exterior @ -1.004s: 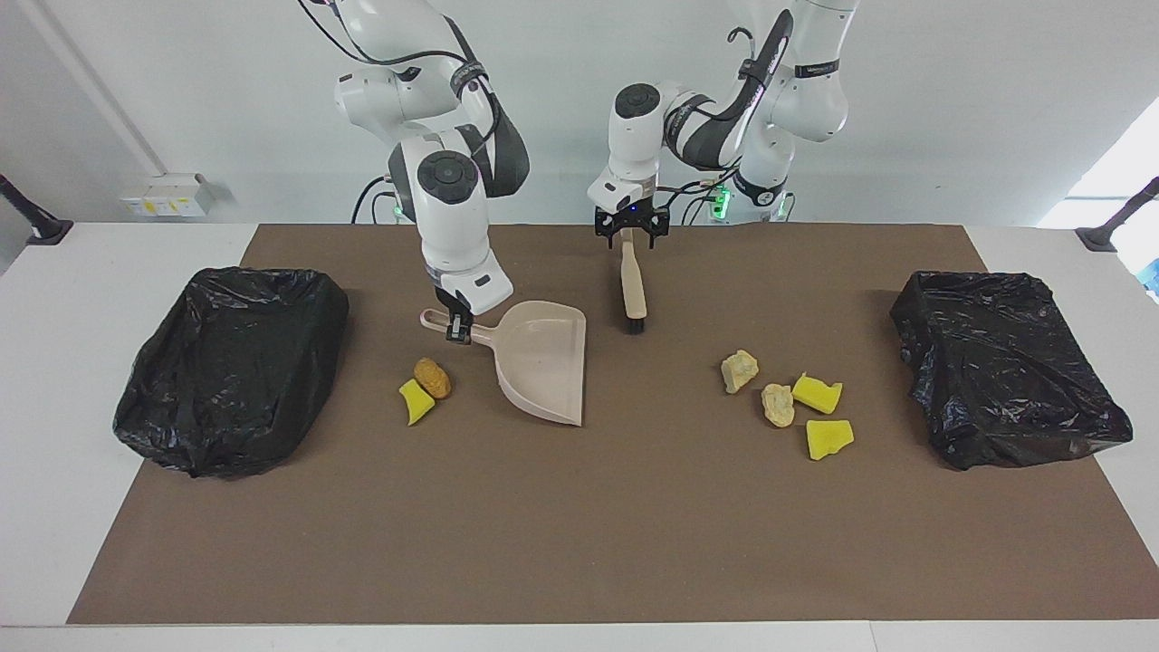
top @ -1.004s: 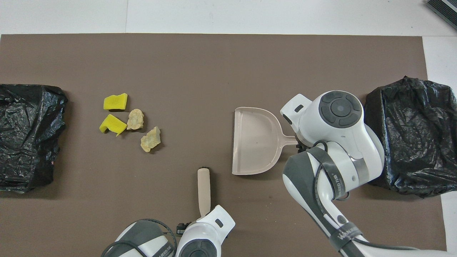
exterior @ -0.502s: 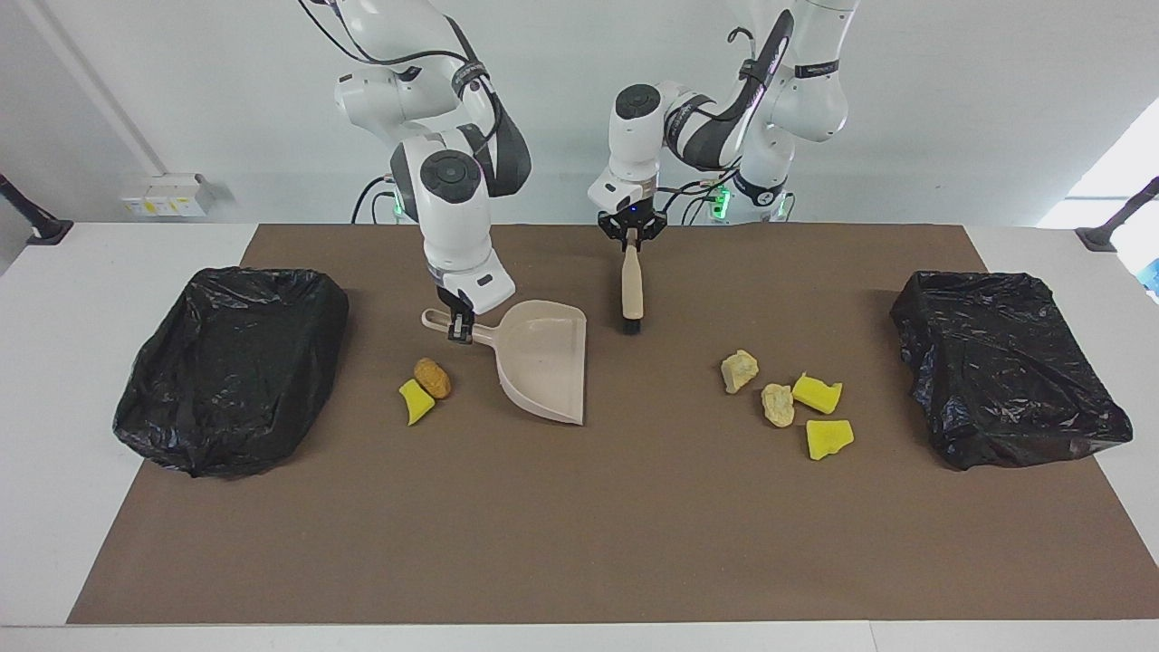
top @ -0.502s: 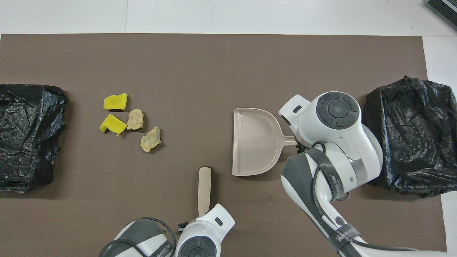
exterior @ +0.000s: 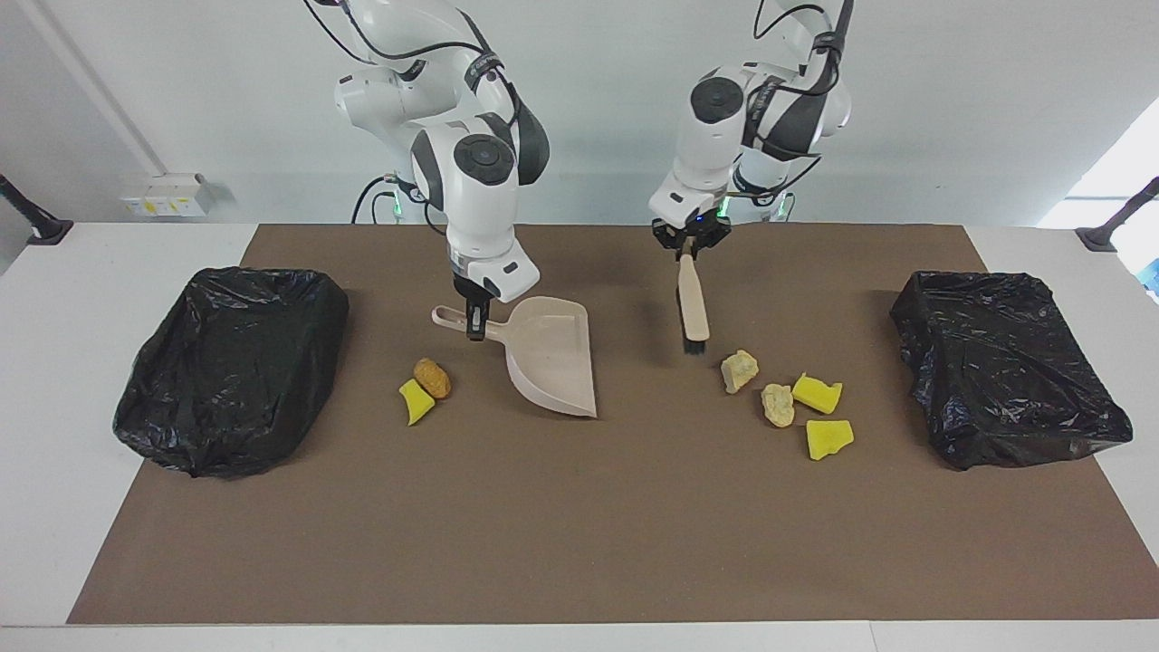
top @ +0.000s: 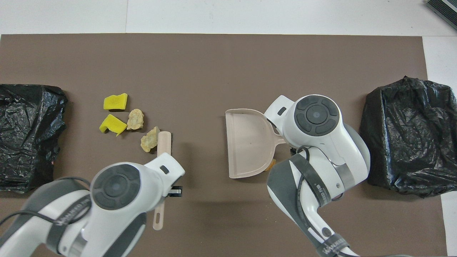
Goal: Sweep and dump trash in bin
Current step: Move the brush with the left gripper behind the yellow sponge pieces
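My left gripper (exterior: 688, 250) is shut on the handle of the beige brush (exterior: 694, 306). The brush hangs with its black bristles (exterior: 695, 345) down, low over the mat, close beside a pale lump of trash (exterior: 739, 369). Another pale lump (exterior: 777, 404) and two yellow wedges (exterior: 818, 393) (exterior: 829, 438) lie just past it, toward the left arm's end. My right gripper (exterior: 475, 326) is shut on the handle of the beige dustpan (exterior: 552, 358), which is tilted with its front lip low. An orange-brown lump (exterior: 432, 378) and a yellow wedge (exterior: 416, 401) lie beside the pan's handle.
One bin lined with a black bag (exterior: 231, 367) stands at the right arm's end of the brown mat (exterior: 579, 525). A second one (exterior: 1010, 367) stands at the left arm's end. In the overhead view both arms hide their own grippers.
My left gripper has shut on the brush handle, lifted it and carried it toward the left arm's end, up to the pale lump. The dustpan has shifted slightly toward the middle and tilted.
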{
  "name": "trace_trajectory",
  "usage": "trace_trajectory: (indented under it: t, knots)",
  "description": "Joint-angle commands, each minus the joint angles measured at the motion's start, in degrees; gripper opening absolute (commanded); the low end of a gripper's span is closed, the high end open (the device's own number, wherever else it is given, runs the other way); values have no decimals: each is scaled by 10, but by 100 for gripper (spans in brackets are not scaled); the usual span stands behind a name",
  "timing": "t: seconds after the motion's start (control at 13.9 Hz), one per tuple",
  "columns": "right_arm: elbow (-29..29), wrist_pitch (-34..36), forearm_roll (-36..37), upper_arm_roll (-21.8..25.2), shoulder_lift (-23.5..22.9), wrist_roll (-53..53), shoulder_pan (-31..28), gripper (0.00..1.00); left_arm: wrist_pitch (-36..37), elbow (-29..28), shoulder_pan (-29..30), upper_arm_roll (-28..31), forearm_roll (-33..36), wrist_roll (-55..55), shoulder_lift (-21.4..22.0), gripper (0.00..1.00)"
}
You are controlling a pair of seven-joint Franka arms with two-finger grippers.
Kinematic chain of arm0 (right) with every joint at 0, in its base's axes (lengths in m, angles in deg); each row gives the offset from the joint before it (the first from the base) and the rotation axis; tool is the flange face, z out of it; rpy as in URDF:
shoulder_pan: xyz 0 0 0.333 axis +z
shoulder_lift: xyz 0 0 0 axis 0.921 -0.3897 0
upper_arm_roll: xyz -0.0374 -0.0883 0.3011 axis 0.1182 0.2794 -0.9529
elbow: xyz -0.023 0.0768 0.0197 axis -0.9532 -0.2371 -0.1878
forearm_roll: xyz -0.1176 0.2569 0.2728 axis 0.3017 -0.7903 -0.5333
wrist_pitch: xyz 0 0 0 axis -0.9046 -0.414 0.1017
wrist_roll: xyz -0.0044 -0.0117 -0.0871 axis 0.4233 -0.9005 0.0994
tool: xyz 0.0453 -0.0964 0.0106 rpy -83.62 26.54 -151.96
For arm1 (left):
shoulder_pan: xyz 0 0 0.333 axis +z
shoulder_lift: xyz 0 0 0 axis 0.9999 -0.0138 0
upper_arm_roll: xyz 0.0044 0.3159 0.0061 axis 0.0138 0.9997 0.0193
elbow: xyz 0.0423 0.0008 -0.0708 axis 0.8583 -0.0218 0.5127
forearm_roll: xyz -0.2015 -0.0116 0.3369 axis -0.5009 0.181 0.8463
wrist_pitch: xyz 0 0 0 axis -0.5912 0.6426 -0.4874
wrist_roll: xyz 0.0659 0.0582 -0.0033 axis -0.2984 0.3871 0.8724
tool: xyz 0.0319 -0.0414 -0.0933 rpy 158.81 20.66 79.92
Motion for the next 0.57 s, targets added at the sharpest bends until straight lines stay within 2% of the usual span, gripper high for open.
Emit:
trace_trajectory:
  t: [0.0,0.29,0.43,0.5]
  knots:
    - [-20,10,-1,-1,-25,19,5,0,34,48,97,-6,-5,-81,-18,0]
    - [-17,0,-10,-1,-34,30,3,0,26,133,231,-6,24,-200,-86,0]
    - [-15,-2,-19,-1,-32,58,3,0,19,167,273,-6,41,-263,-122,0]
    - [-12,-3,-20,-1,-33,62,3,0,5,193,280,-6,56,-267,-159,0]
